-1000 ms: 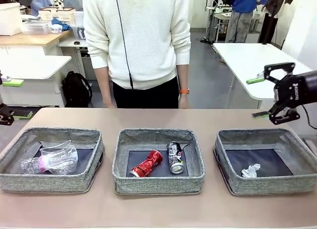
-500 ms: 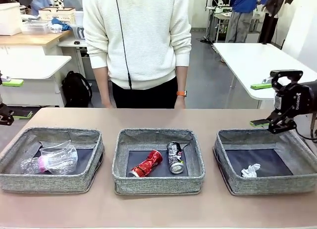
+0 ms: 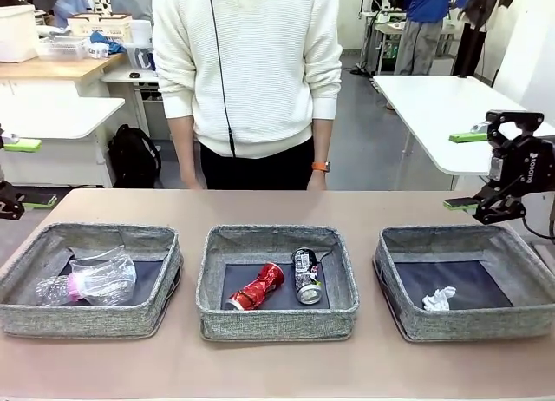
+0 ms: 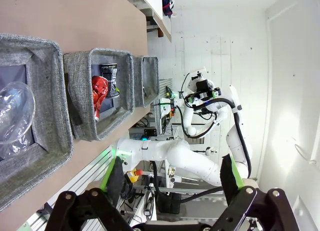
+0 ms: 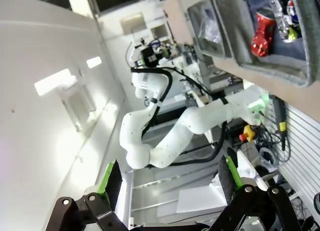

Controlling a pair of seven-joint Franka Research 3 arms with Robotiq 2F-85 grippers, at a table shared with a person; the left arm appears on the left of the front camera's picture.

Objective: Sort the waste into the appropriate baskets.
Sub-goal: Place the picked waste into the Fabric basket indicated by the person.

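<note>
Three grey woven baskets stand in a row. In the left basket [image 3: 87, 318] lie a clear plastic cup [image 3: 108, 275] and a clear bottle [image 3: 61, 288] with a pink label. A crushed red can [image 3: 257, 286] and a dark printed can [image 3: 306, 275] share the middle basket [image 3: 277, 323]. A white paper wad [image 3: 440, 299] rests in the right basket [image 3: 468, 325]. My right gripper [image 3: 464, 171] hangs open and empty above that basket's far right corner. At the picture's left edge my left gripper [image 3: 26, 174] is open, off the table. Both wrist views show open, empty jaws, left [image 4: 170, 173] and right [image 5: 170, 181].
A person in a white sweater [image 3: 251, 71] stands at the far side of the table, hands hanging down. Bare brown tabletop [image 3: 277, 206] runs behind and in front of the baskets. White tables [image 3: 442, 106] and a black backpack [image 3: 134, 156] stand farther off.
My right gripper has drawn back a little to the right and turned slightly, staying open. The person has shifted slightly. The waste and the left gripper have not moved.
</note>
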